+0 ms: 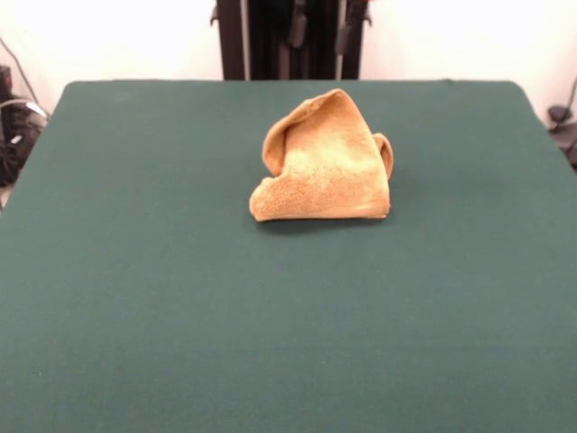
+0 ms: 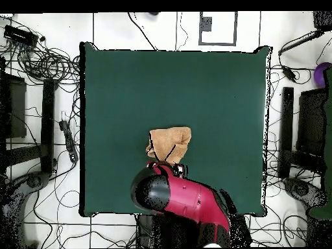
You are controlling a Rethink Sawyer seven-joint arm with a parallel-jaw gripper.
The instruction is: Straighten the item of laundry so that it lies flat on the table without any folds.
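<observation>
The golden-orange towel [image 1: 323, 162] lies crumpled and folded into a rough triangle on the dark green table [image 1: 135, 289], a little past the middle toward the robot. Its top corner is curled over and a fold sticks out on its right. In the overhead view the towel [image 2: 170, 141] sits near the robot's side of the table [image 2: 130, 84]. The red and black arm [image 2: 185, 198] reaches over the table edge, and its gripper end [image 2: 167, 170] hangs just at the towel's robot-side edge, covering part of it. The front view shows the gripper's dark fingertips at its top edge.
The robot's black pedestal [image 1: 288, 36] stands behind the table's far edge. In the overhead view, cables [image 2: 42, 61] and dark equipment racks [image 2: 301, 130] lie on the floor on both sides of the table.
</observation>
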